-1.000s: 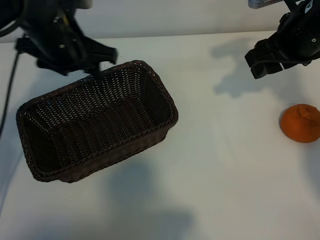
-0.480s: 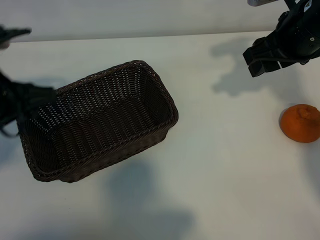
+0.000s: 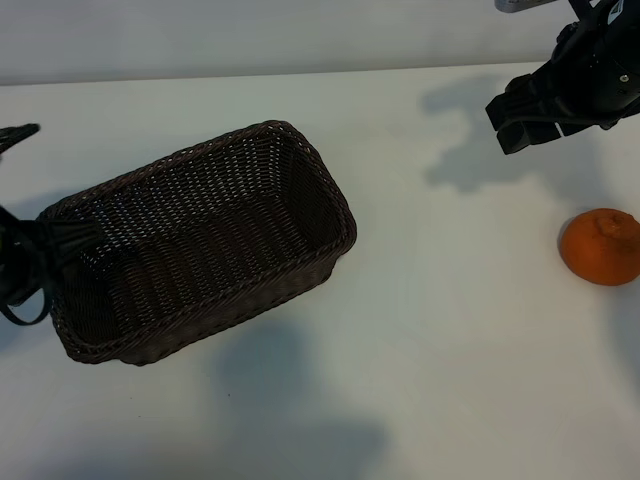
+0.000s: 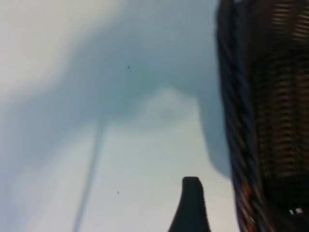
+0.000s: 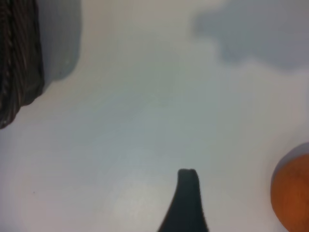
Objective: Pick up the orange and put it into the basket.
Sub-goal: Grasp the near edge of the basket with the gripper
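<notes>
The orange [image 3: 601, 246] lies on the white table at the far right, untouched; its edge also shows in the right wrist view [image 5: 292, 193]. The dark woven basket [image 3: 318, 168] sits left of centre with nothing inside. My right gripper [image 3: 528, 112] hangs open and holding nothing above the table, up and to the left of the orange; one finger [image 5: 187, 199] shows over bare table. My left gripper [image 3: 45, 252] is blurred at the left edge, at the basket's left end. It is open, with one finger [image 4: 191, 204] beside the basket's outer wall [image 4: 263, 121].
White table [image 3: 450, 330] stretches between the basket and the orange and along the front. A black cable [image 3: 18, 312] loops at the left edge. The table's back edge meets a pale wall [image 3: 300, 35].
The left arm has swung from behind the basket's back-left corner down to the left edge by the basket's left end. Right gripper, orange and basket have stayed put.
</notes>
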